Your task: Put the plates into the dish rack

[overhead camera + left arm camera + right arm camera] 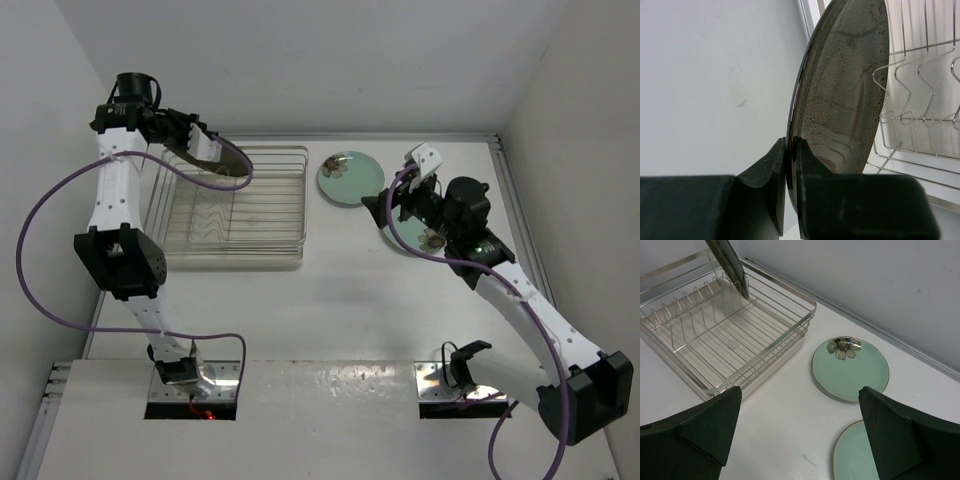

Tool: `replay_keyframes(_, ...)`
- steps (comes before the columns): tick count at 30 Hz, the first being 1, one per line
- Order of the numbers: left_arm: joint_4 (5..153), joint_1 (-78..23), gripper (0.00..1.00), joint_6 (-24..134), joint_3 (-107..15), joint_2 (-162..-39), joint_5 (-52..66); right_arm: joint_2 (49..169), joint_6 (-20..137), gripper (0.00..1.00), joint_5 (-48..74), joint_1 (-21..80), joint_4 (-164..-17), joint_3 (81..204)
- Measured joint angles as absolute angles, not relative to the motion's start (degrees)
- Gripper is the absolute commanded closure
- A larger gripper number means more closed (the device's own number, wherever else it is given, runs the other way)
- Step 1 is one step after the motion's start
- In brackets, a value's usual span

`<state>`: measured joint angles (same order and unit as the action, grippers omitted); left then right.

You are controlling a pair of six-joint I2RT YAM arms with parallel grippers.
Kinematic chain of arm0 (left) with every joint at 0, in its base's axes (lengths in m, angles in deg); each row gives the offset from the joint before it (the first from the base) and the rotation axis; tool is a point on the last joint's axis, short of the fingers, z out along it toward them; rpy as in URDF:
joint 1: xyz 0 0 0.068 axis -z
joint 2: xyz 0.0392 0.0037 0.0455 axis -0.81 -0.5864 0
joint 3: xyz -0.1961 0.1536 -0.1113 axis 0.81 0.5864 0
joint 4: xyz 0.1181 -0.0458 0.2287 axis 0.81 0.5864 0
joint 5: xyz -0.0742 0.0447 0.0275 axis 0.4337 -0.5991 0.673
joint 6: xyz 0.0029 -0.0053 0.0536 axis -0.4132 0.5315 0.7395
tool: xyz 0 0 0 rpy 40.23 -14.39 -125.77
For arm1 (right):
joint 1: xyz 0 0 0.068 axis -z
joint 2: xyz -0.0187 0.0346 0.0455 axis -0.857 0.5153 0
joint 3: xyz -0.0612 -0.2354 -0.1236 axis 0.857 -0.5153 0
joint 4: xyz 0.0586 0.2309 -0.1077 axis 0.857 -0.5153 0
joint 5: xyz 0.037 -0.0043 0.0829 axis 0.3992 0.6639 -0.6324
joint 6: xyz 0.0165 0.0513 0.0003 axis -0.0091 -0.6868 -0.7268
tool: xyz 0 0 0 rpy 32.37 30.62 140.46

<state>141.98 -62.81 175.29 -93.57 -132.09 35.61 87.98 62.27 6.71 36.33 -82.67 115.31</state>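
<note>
Plates [350, 178]: three, all round and glossy. One brown plate [845, 90] has a dark speckled glaze. It stands on edge, tilted, over the far left part of the dish rack [765, 359]. Its rim is clamped between the left fingers [762, 175]. Whether its lower edge touches the wires cannot be told.

The first mint-green plate [850, 369] lies flat on the white table [330, 300], just right of the rack. It bears a dark flower mark near the rim. The second mint-green plate [855, 455] lies near it, below the right fingers [705, 425], which stand wide apart and hold nothing.

Rack: one rectangular silver wire basket with wavy upright dividers.
</note>
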Motion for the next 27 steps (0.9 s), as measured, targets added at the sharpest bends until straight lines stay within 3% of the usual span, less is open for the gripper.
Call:
replay_keyframes(7, 139.42, -62.81, 0.99, 167.6, -92.91, -132.79, 32.51, 87.28, 62.3, 0.01, 6.77, 36.33, -82.62, 115.31)
replay_keyframes(10, 135.73, -62.81, 0.88, 160.08, -92.58, -135.06, 31.0, 87.28, 62.19, 0.01, 6.77, 36.33, -82.62, 115.31)
replay_keyframes(13, 128.74, -62.79, 0.7, 152.12, -92.56, -137.16, 30.34, 87.52, 61.2, 0.01, 7.25, 36.33, -83.1, 115.42)
replay_keyframes(14, 126.62, -62.79, 0.52, 149.74, -92.41, -137.49, 30.08, 87.98, 60.57, 0.01, 7.93, 36.33, -84.15, 115.84)
replay_keyframes(18, 114.42, -62.79, 0.12, 141.09, -91.1, -137.86, 28.29, 92.75, 55.24, 0.01, 12.52, 36.74, -89.22, 119.81)
replay_keyframes(22, 103.56, -62.41, 0.01, 128.58, -88.85, -137.51, 24.53, 97.55, 44.85, 0.01, 18.05, 40.64, -94.84, 122.37)
replay_keyframes(27, 99.95, -62.06, 0.01, 116.83, -87.73, -135.5, 20.29, 101.47, 27.37, 0.01, 23.32, 53.53, -102.03, 120.6)
